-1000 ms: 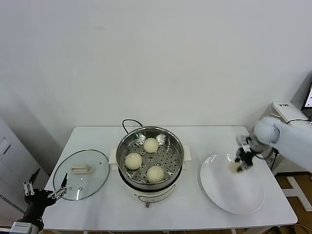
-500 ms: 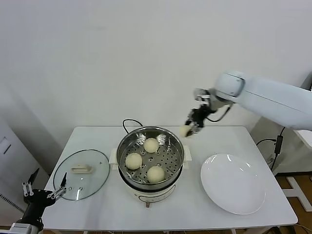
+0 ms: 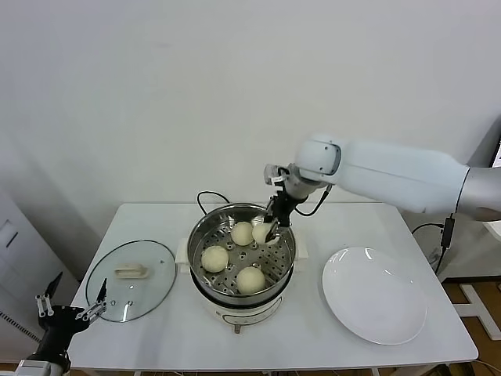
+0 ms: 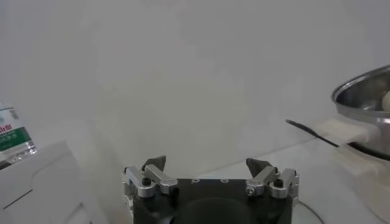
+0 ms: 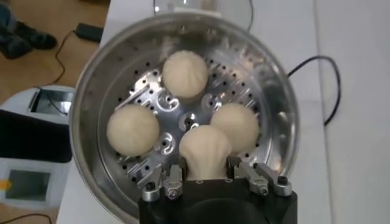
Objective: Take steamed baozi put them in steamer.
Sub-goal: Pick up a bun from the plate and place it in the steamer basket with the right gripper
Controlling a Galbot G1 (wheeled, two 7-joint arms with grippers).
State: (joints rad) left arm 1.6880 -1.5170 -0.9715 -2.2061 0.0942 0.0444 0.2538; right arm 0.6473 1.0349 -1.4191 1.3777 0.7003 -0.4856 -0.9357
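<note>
The steamer (image 3: 205,240) is a shiny steel pot with a perforated floor on a white base at the table's middle. Three baozi lie on its floor: one at the back (image 3: 242,233), one on the left (image 3: 214,258), one at the front (image 3: 250,280). My right gripper (image 3: 266,229) is over the pot's back right part, shut on a fourth baozi (image 5: 205,150), held just above the floor. The right wrist view shows the other three (image 5: 185,73) (image 5: 133,129) (image 5: 236,123) inside the steamer (image 5: 91,91). My left gripper (image 3: 72,306) is held up at the table's left front corner, open and empty.
A round glass lid (image 3: 130,280) with a white handle lies left of the steamer. A flat white plate (image 3: 374,294) lies bare at the right. A black cord (image 3: 205,197) runs behind the pot. The left wrist view shows the steamer's rim (image 4: 365,91).
My right gripper carried the baozi from the plate, up and leftward past the steamer's right rim, and down into the pot. The plate is now bare. The left arm has not moved.
</note>
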